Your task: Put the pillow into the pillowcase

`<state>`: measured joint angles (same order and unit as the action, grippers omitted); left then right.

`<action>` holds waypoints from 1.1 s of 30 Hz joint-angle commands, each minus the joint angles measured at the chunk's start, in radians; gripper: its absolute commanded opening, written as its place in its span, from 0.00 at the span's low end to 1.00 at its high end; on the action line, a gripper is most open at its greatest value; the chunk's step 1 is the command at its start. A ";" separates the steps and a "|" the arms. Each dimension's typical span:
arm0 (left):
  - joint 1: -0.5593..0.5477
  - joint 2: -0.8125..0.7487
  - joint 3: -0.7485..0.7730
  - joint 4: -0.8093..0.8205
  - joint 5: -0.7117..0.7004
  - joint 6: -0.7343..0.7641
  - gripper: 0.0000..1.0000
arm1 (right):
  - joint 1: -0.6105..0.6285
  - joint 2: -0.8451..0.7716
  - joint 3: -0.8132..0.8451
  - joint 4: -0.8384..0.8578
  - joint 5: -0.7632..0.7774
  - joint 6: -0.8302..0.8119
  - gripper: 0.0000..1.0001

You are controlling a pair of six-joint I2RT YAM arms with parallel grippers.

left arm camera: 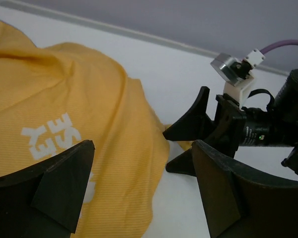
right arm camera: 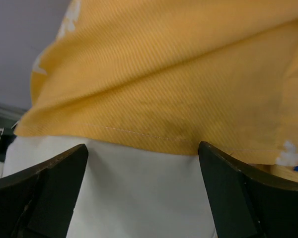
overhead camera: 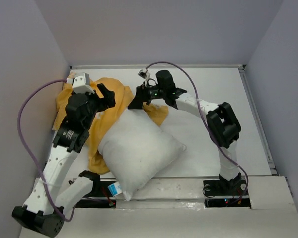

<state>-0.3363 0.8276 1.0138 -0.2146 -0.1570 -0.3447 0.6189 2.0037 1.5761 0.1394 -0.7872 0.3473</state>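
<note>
Our right gripper [right arm camera: 142, 148], fingers spread, faces the pillowcase [right arm camera: 179, 74] hem straight ahead, draped over the pillow [right arm camera: 139, 198]. Our left gripper [left arm camera: 144, 144], likewise spread, sits farther from that hem.

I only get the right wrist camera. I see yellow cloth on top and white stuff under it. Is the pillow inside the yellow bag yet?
Observer: Not yet. From the top camera, most of the pillow lies bare on the table. The pillowcase covers only its far end.
Operator: Where's the other arm?
Observer: The left gripper hangs over the left part of the pillowcase, jaws open, holding nothing.
Operator: What's at the pillow's other end?
Observer: A small blue-and-white tag at its near corner, away from the pillowcase.
</note>
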 commanded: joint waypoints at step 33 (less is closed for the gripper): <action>-0.619 0.139 -0.175 -0.147 -0.369 -0.186 0.88 | 0.126 -0.489 -0.504 0.126 1.010 0.353 0.80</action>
<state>-0.9455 0.9268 0.8394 -0.3347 -0.3603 -0.4950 0.8501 1.6524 1.0470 0.3023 0.3046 0.8391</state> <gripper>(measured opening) 0.862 0.708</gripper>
